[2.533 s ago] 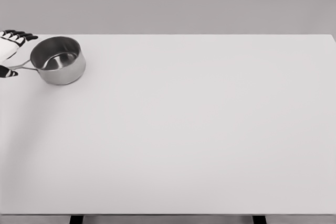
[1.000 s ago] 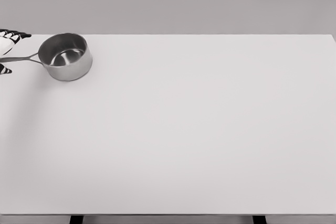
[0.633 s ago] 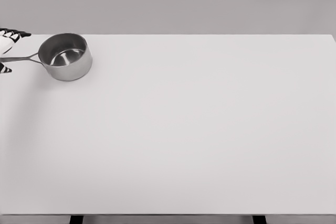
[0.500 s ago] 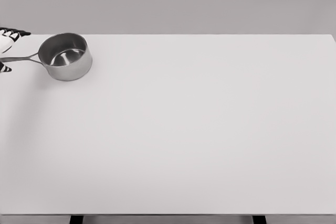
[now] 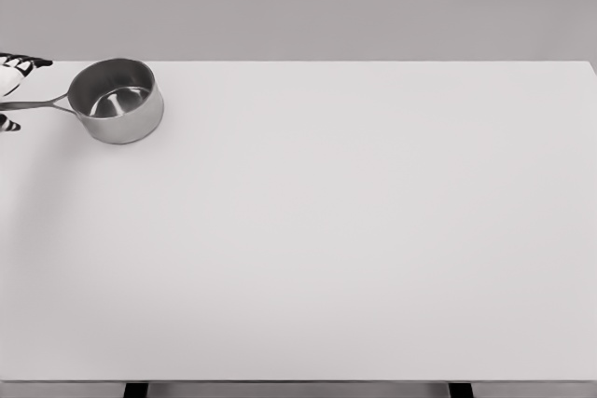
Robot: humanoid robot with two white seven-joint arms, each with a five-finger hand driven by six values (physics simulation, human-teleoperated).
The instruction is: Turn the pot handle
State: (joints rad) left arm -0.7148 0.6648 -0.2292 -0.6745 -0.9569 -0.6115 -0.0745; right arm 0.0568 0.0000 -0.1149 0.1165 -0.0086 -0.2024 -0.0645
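One hand, the left hand [image 5: 7, 90], showed only partly at the left edge, its dark-tipped fingers [image 5: 28, 62] open around the handle [image 5: 37, 104] of the steel saucepan [image 5: 117, 100] at the bench's [image 5: 354, 230] far left corner.

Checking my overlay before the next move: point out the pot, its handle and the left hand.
pot [image 5: 118, 111], head view, on its outer steel wall.
handle [image 5: 39, 104], head view, midway along the thin bar.
left hand [image 5: 9, 75], head view, on the white palm at the picture's left edge.
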